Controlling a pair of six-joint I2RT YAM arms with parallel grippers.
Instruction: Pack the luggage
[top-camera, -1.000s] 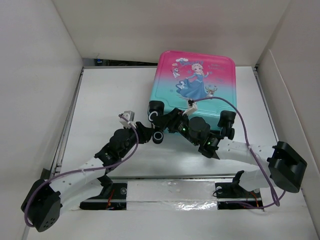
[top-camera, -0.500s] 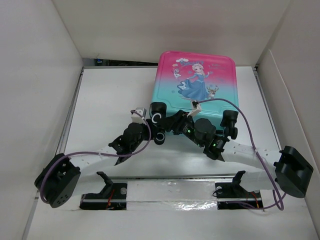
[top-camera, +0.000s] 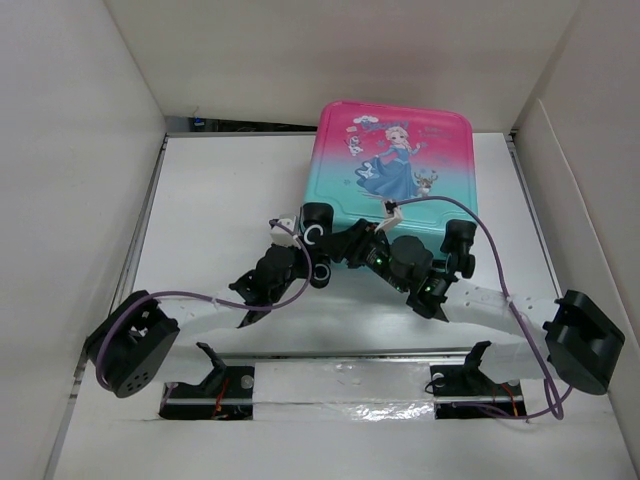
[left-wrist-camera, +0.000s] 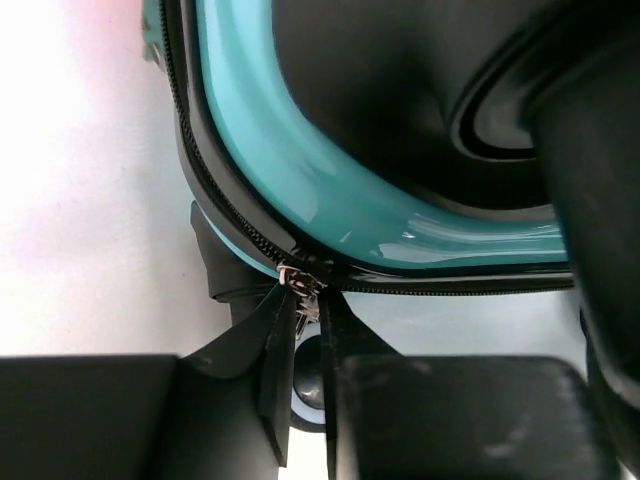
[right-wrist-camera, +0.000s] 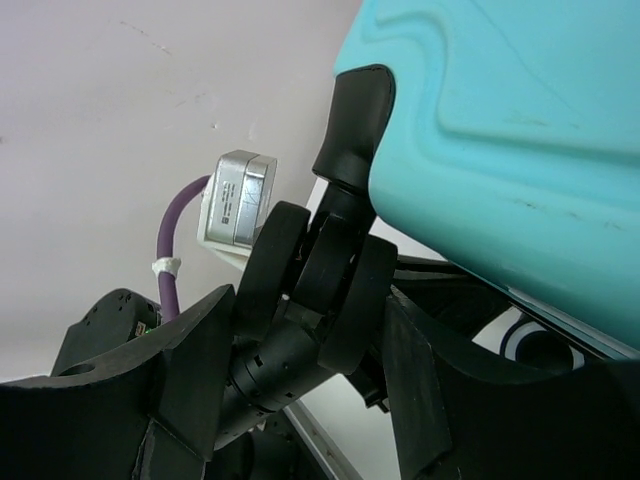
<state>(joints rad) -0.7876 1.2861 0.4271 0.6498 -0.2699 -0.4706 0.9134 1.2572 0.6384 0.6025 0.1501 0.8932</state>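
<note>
teal-and-pink hard shell, the luggage (top-camera: 395, 170) lies closed and print-up on the white table (top-camera: 220, 200) toward one o'clock in the top view, its wheeled end facing six o'clock. at its seven o'clock corner the left gripper (left-wrist-camera: 305, 300) has its jaws pinched together on the silver zipper pull (left-wrist-camera: 298, 282). the right gripper (right-wrist-camera: 310, 315) has its jaws apart on either side of a black wheel (right-wrist-camera: 345, 290); whether they press it is unclear.
</note>
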